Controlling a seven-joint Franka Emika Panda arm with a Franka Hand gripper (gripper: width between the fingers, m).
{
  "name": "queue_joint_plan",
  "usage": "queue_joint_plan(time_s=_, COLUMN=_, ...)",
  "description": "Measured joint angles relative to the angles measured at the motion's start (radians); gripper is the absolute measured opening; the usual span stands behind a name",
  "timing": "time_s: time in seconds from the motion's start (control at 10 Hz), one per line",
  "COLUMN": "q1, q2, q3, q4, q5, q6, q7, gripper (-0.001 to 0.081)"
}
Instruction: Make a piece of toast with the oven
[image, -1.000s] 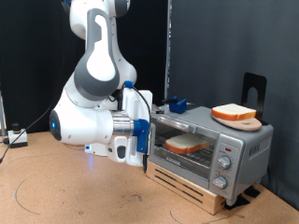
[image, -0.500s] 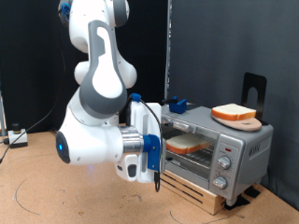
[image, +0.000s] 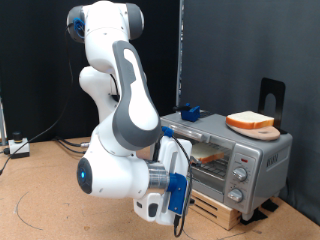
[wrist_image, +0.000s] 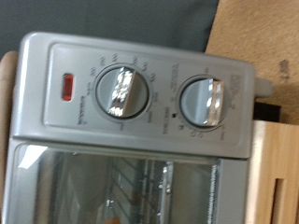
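I see the piece of toast (image: 207, 155) already inside the oven (image: 228, 160), behind the glass door, which looks closed; by my judgement the loading is done and setting the knobs (wrist_image: 120, 91) is left. The gripper (image: 176, 196) hangs low before the oven front, toast at about 1 o'clock from it in the exterior view. The fingers do not show clearly, but they are fully open.

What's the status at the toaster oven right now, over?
Gripper low in front of the oven, holding nothing visible. Piece of toast inside on the rack, door shut. Wrist camera faces the knobs. Second slice on top.
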Motion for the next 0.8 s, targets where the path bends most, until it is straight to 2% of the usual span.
queue_joint_plan(time_s=0.1, q1=-0.006, q2=0.005, q3=0.0, q4=0.002, q5=0.0, q6=-0.039, q7=-0.008, gripper=0.0809)
queue_joint_plan(time_s=0.3, q1=-0.007, q2=0.05, q3=0.001, q4=0.03, q5=-0.01, q6=-0.058, q7=-0.011, gripper=0.0809)
queue_joint_plan(time_s=0.8, q1=0.049, q2=0.226, q3=0.029, q4=0.197, q5=-0.046, q6=-0.058, q7=-0.019, gripper=0.0809)
